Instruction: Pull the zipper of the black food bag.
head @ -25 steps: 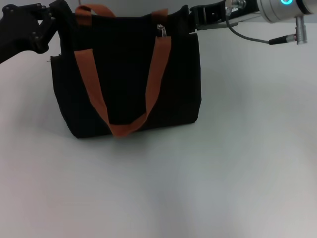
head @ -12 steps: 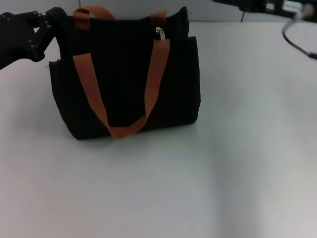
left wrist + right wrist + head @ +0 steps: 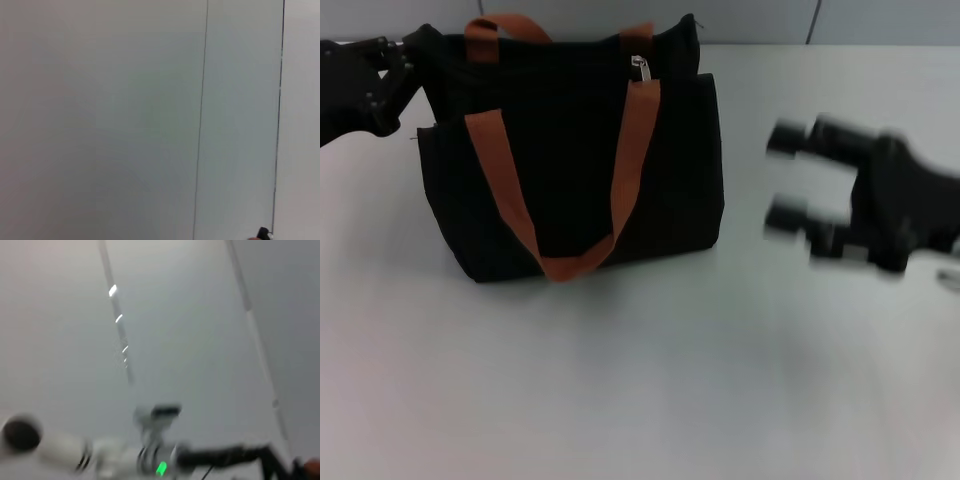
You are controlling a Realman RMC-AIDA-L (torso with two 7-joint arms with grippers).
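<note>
White tabletop [image 3: 650,380] fills the head view, grey wall panels along the far edge. black food bag [image 3: 570,150] stands upright left of centre, toward the far side. Two orange-brown handles: near handle [image 3: 565,265] hangs down the front face in a U, far handle [image 3: 505,22] arches over the top at far left. zipper [image 3: 641,66] runs along the upper edge; its silver pull tab sits toward the right end of the top, just above where the near handle's right strap meets the rim.

left gripper [image 3: 390,75] is at the bag's far-left upper corner, touching or just beside the fabric; can't tell how wide its fingers are or whether it grips anything. right gripper [image 3: 790,180] is blurred, over the table to the right of the bag, well apart from it, two fingers [image 3: 788,138] pointing left with a clear gap between them, nothing held.

Left wrist view: only plain wall panels with seams. Right wrist view: blurred wall panels, plus a white arm segment [image 3: 115,455] with a green light.
</note>
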